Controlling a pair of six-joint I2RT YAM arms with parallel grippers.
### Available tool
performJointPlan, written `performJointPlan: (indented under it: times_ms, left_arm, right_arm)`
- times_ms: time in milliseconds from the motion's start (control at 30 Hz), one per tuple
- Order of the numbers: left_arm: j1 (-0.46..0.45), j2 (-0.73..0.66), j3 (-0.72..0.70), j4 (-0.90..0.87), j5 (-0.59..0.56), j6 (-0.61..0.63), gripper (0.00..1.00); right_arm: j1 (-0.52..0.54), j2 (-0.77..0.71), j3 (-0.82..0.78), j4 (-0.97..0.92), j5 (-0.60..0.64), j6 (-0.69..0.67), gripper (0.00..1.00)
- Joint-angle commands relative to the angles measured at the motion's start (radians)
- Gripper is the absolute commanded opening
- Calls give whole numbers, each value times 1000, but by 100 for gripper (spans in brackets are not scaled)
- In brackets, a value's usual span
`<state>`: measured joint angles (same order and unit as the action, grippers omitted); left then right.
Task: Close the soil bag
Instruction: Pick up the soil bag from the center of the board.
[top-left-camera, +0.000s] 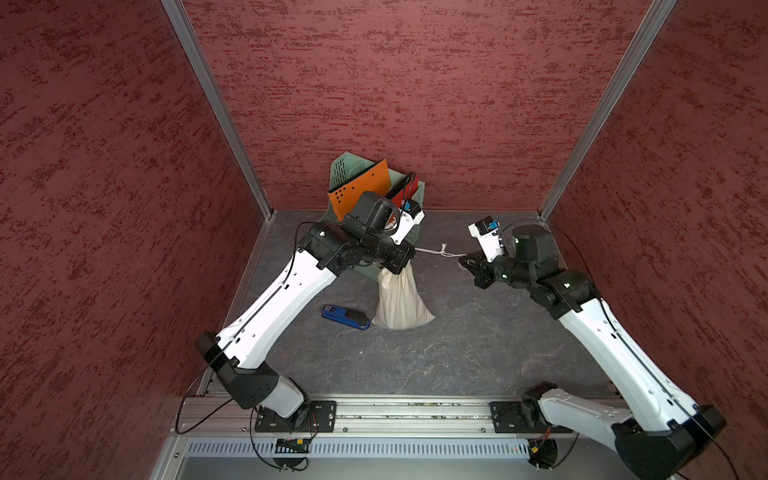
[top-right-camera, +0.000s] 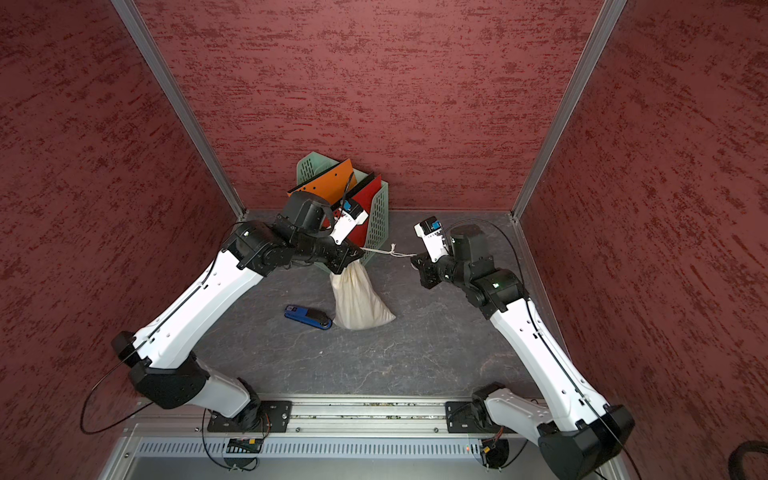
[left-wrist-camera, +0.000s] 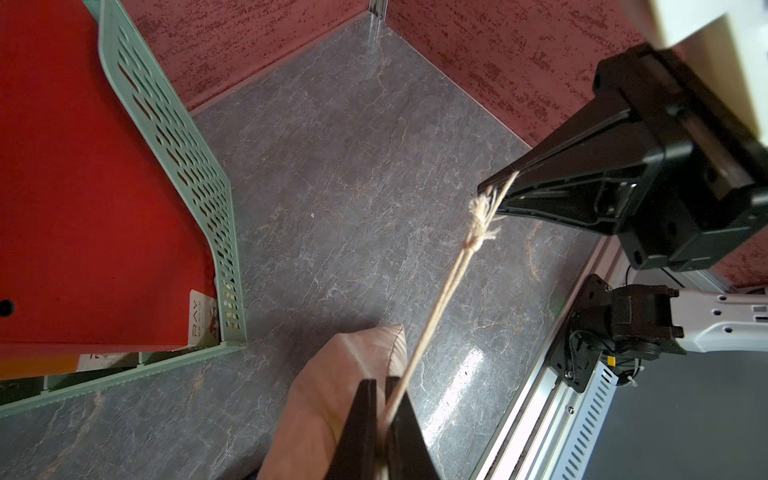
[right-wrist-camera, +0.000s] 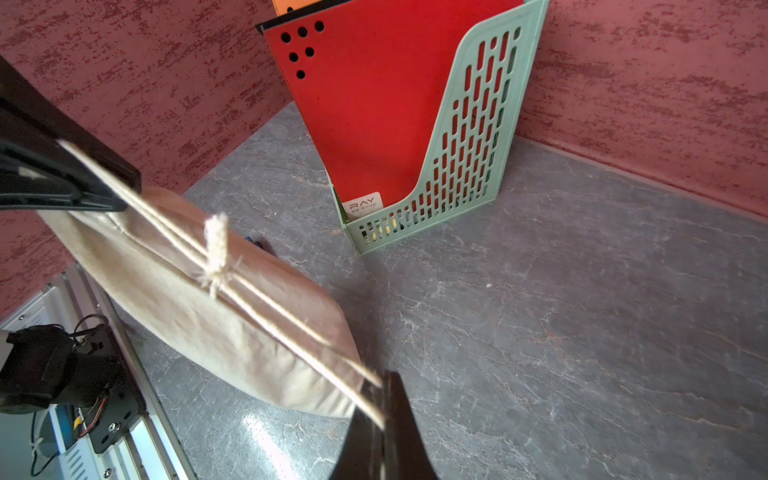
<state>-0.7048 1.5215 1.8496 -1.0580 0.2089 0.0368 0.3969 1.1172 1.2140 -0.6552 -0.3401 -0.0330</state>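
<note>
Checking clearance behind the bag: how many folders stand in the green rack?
2: an orange folder on the green rack's left side, a red folder beside it on the right. Others may be hidden.

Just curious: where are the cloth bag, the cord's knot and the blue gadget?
cloth bag (top-left-camera: 400, 301): in a top view, lower body.
cord's knot (left-wrist-camera: 477, 235): left wrist view, its middle.
blue gadget (top-left-camera: 345, 318): in a top view, its middle.

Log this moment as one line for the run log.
task: close soil bag | left gripper: shut on cord at bag neck | right gripper: shut on cord | cord: taut between grippers
</note>
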Motion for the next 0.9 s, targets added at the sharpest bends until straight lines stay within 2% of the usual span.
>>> performJointPlan:
  times_ms: [0, 300, 533, 867]
  left_arm:
    - [13, -50, 25, 86, 25, -32, 0]
    - [13, -55, 22, 124, 55, -58, 0]
    - [13, -19, 66, 138, 116, -90, 0]
    - [12, 18, 116, 135, 136, -103, 0]
  right_arm:
    - [-13, -8, -14, 3, -16, 8, 0]
    - [-13, 6, -16, -6, -46, -15, 0]
    - [-14, 9, -27, 5, -87, -32, 0]
    - [-13, 32, -38, 4, -116, -52, 0]
